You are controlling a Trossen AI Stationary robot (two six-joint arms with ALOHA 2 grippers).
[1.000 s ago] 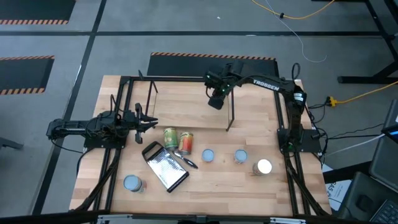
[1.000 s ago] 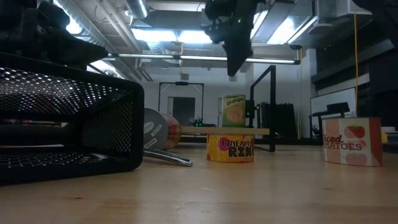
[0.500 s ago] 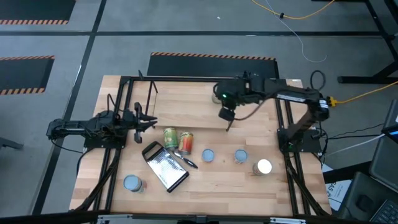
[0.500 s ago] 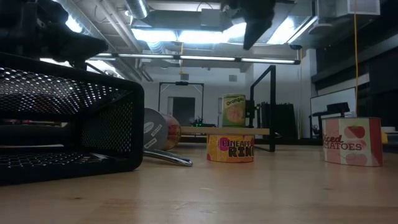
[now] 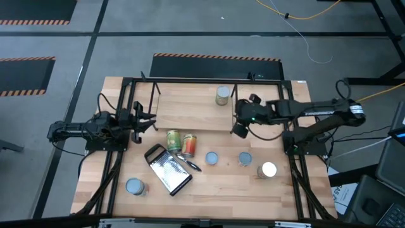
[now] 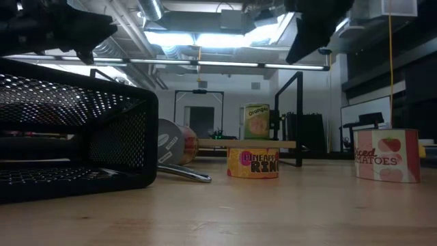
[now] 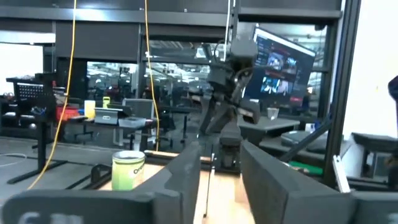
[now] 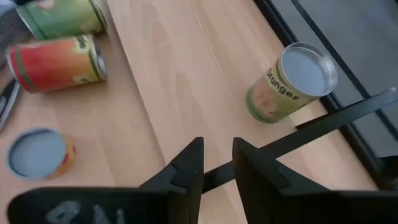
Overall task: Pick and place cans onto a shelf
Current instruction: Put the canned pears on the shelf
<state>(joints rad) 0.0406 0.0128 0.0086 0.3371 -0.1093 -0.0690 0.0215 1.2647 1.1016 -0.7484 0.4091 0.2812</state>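
The right pincer hangs empty, fingers slightly parted, above the shelf's near right corner. One orange-labelled can stands upright on the shelf board's far right part, presumably set there to leave room for the rest. The other cans wait on the tabletop nearer the front, two lying on their sides beside the grater, while the left pincer, fingers apart and empty, idles at the left edge.
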